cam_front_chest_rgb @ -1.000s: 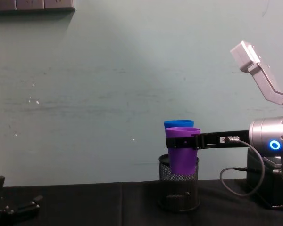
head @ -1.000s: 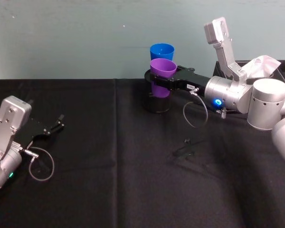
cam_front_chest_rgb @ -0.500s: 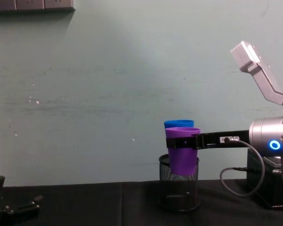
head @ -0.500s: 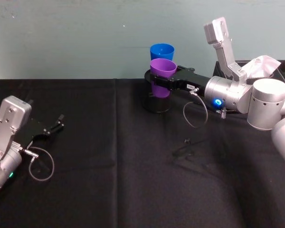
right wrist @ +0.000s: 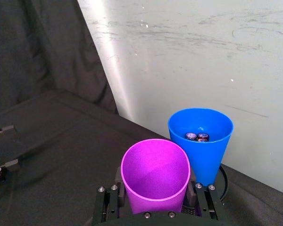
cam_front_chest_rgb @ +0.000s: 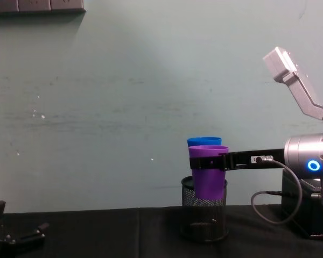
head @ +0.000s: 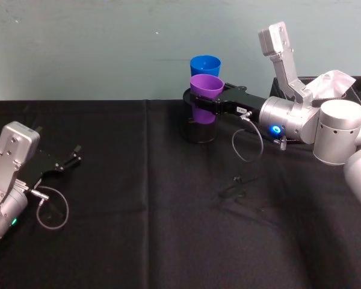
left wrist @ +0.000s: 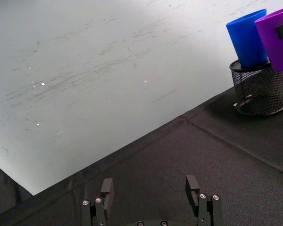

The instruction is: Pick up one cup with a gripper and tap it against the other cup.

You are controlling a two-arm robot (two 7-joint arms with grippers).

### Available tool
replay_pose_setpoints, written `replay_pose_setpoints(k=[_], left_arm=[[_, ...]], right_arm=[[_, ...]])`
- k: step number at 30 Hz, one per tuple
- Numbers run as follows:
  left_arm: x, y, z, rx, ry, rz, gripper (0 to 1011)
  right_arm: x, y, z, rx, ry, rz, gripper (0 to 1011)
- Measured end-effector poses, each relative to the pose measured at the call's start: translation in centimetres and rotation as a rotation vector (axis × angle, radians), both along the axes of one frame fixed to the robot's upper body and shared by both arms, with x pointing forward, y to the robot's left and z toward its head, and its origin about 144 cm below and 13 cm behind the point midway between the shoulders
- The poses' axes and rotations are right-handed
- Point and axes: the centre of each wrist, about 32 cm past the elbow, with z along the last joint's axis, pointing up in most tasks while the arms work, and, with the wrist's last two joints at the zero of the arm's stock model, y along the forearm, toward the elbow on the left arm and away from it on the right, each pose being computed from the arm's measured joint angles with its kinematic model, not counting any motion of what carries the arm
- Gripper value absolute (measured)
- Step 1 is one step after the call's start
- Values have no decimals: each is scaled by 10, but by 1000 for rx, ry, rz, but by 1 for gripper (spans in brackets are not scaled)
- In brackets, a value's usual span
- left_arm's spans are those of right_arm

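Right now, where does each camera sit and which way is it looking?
Head: up high, looking down at the table; shows left gripper open, right gripper shut on the purple cup.
Chest: low, looking across at the wall; right gripper and cups side-on.
Left wrist: behind its own open fingers, facing the wall, cups at the upper right edge.
Right wrist: above its own gripper, looking down into both cups.
All four share both cups.

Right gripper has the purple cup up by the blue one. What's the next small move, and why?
Probably ease the right gripper forward so the purple cup taps the blue cup just behind it; contact is unclear. Left gripper sits parked, open.
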Motion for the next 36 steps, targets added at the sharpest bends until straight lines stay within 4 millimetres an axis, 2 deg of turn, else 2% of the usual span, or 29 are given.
replay_pose_setpoints(k=[36], left_arm=[[0, 0, 0, 0, 0, 0, 1000]], right_arm=[[0, 0, 0, 0, 0, 0, 724]])
